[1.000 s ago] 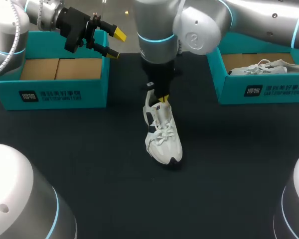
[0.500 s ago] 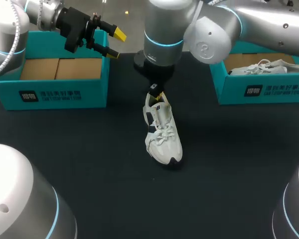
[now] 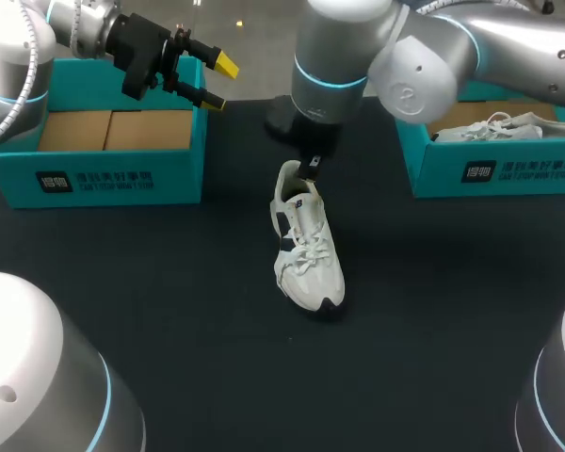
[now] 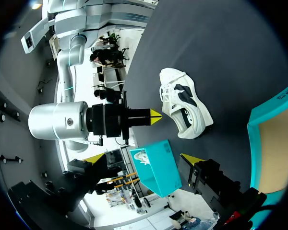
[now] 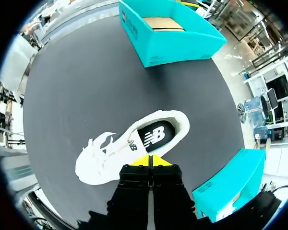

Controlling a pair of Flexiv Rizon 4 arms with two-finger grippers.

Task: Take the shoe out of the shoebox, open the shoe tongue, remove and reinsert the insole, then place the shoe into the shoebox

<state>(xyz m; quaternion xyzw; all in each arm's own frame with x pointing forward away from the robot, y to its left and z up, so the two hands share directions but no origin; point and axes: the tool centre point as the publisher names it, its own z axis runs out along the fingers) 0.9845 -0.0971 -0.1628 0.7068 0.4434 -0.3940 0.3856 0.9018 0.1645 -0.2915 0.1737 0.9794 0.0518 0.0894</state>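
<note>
A white sneaker (image 3: pixel 307 247) stands upright mid-table, toe toward me; its black insole (image 5: pixel 156 135) shows inside the opening. My right gripper (image 3: pixel 311 169) hangs just above the heel collar, shut with nothing between its yellow tips (image 5: pixel 150 161). My left gripper (image 3: pixel 207 83) is open and empty, held in the air over the far right corner of the left teal shoebox (image 3: pixel 122 179). In the left wrist view its fingertips (image 4: pixel 94 157) stand wide apart, with the sneaker (image 4: pixel 185 103) and my right gripper (image 4: pixel 153 116) ahead of them.
A second teal shoebox (image 3: pixel 490 174) at the right holds another white shoe (image 3: pixel 504 125). The left shoebox (image 5: pixel 170 31) shows only brown cardboard inside. Dark tabletop (image 3: pixel 169 282) surrounds the sneaker.
My right arm has turned its shut gripper, which is still at the sneaker's heel. The sneaker and left arm stayed put.
</note>
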